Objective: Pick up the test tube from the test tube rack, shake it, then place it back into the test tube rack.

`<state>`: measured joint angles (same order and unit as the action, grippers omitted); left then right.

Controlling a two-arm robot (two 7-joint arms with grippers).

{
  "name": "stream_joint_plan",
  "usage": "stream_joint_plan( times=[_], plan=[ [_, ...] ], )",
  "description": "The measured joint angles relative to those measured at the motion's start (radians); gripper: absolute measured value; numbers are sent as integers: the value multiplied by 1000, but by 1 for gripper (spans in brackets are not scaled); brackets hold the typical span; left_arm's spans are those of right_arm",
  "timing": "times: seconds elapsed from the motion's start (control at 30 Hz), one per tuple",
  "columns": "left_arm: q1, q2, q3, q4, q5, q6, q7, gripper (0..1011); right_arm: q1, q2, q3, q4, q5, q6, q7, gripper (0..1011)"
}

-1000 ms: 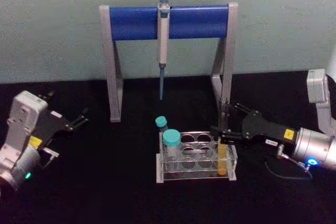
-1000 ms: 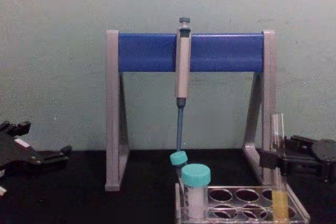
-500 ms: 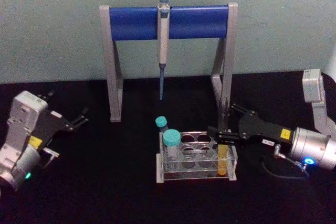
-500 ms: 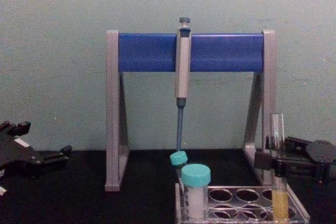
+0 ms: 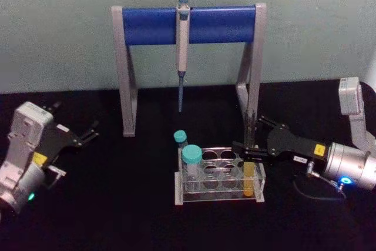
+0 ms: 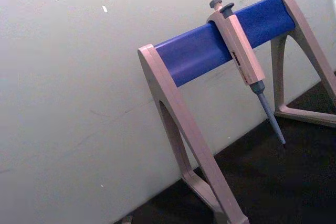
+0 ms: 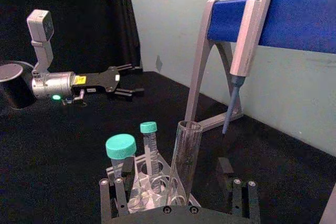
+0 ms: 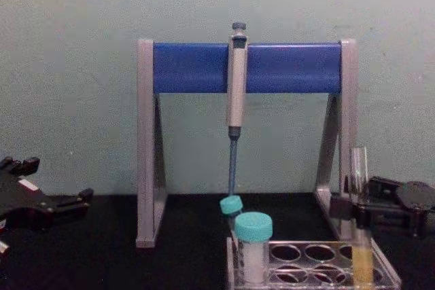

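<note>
From above, the test tube (image 5: 249, 180) stands in the rack's (image 5: 218, 199) front-right hole, the right gripper (image 5: 247, 136) at its upper part and the left gripper (image 5: 88, 132) well to the rack's left, jaws released. The right wrist view shows the right jaws spread either side of the glass, not gripping; I'd guess lifting, shaking and returning are all yet to do.
</note>
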<state>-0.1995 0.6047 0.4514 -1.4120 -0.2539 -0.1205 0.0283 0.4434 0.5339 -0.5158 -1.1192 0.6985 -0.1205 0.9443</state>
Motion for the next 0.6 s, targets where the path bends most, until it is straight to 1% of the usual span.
stream_joint_plan(
  times=[0.17,0.27,0.4,0.43,0.5,0.53,0.57,0.6],
  plan=[
    [0,0,0,0,0,0,0,1001,0,0,0,0,0,0,0,995],
    [0,0,0,0,0,0,0,1001,0,0,1,0,0,0,0,947],
    [0,0,0,0,0,0,0,1001,-1,0,1,-1,0,1,0,843],
    [0,0,0,0,0,0,0,1001,-1,0,1,-1,0,1,0,789],
    [0,0,0,0,0,0,0,1001,-1,0,1,-1,0,1,0,755],
    [0,0,0,0,0,0,0,1001,-1,0,1,-1,0,1,0,715],
    [0,0,0,0,0,0,0,1001,-1,0,1,-1,0,1,0,704],
    [0,0,0,0,0,0,0,1001,-1,0,1,-1,0,1,0,654]
  ],
)
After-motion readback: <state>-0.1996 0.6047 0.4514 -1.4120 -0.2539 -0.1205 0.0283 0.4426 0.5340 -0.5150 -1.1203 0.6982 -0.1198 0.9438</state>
